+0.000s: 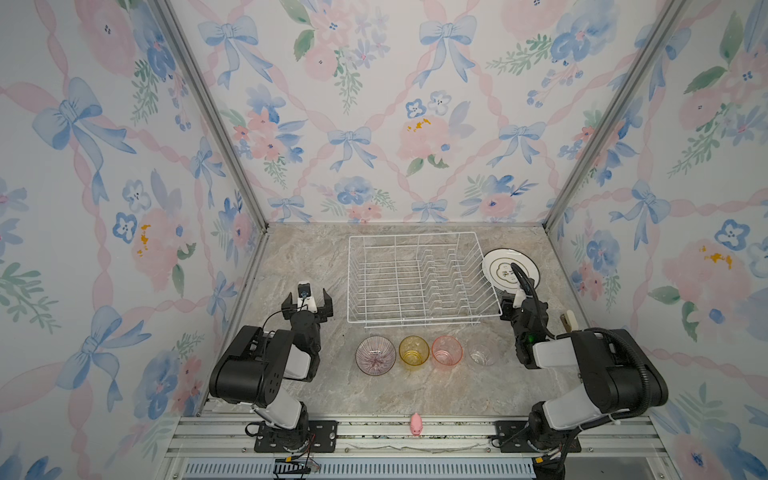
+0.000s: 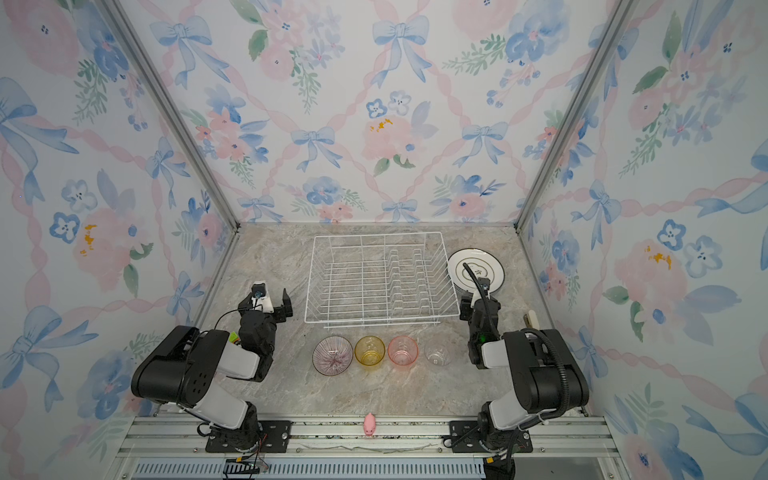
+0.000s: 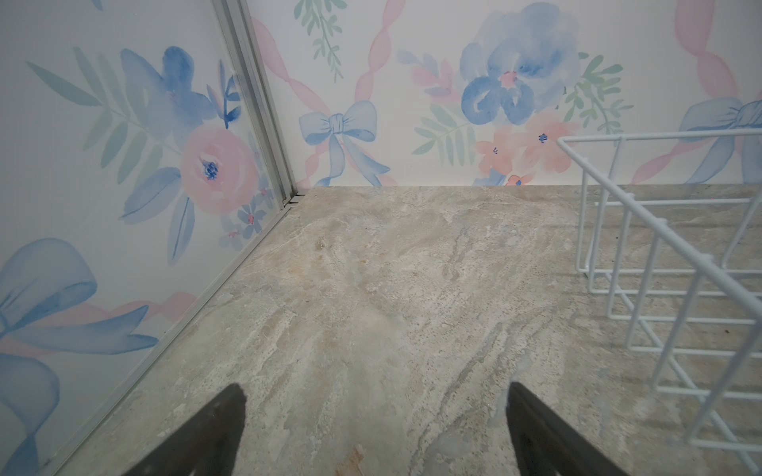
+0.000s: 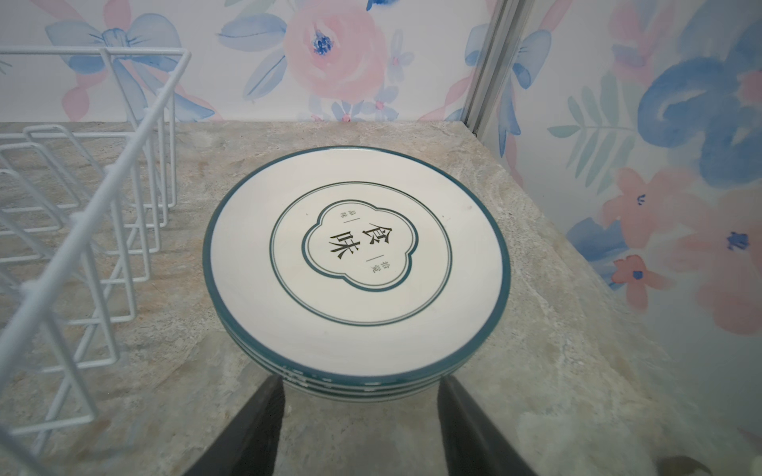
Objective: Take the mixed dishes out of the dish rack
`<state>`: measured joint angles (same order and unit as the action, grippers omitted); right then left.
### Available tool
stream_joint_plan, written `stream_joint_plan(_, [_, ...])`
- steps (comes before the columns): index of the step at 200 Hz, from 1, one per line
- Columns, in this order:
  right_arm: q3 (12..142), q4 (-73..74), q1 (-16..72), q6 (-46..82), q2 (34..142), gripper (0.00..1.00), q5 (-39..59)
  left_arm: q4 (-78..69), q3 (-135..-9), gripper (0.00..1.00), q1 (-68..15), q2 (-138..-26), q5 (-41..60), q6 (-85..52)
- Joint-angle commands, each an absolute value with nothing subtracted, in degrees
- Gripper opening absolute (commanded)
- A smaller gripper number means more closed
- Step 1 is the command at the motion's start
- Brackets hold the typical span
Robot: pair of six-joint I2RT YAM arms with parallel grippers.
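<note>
My cable [image 1: 524, 279] is covering part of the plate stack [image 1: 495, 260] — its lower plates are hiding under the top one.

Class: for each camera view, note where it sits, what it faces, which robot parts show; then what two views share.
Top views: high over the near edge, looking down and forward; dish rack central; left arm, right arm show.
Left wrist: on the left arm, facing tabletop and wall corner; left gripper open.
Right wrist: on the right arm, facing the stacked plates; right gripper open.
Shared: right wrist and top views show plates beside the dish rack.
</note>
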<state>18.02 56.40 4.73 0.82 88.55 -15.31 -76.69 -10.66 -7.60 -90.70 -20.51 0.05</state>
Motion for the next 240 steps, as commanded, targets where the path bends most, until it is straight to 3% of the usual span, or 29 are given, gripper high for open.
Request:
stream_joint_plan(1, [21.96,52.37,4.56,1.28,88.34,0.63,-16.06,-77.89,-10.91,0.98,-7.48,-91.22,-20.29,0.97])
stream_joint_plan(18, [21.54,53.71,4.21,1.47,88.73,0.74,-15.28,-77.88,-10.94,0.98,-7.47,-91.24,-20.25,0.97])
stream_joint_plan(23, [21.61,53.42,4.22,1.44,88.68,0.99,-15.29,-77.79,-10.9,0.98,-7.42,-91.23,-20.27,0.97])
stream_joint_plan(240, [21.62,53.35,4.38,1.37,88.63,0.97,-15.52,-77.5,-11.08,0.98,-7.47,-91.23,-20.37,0.88])
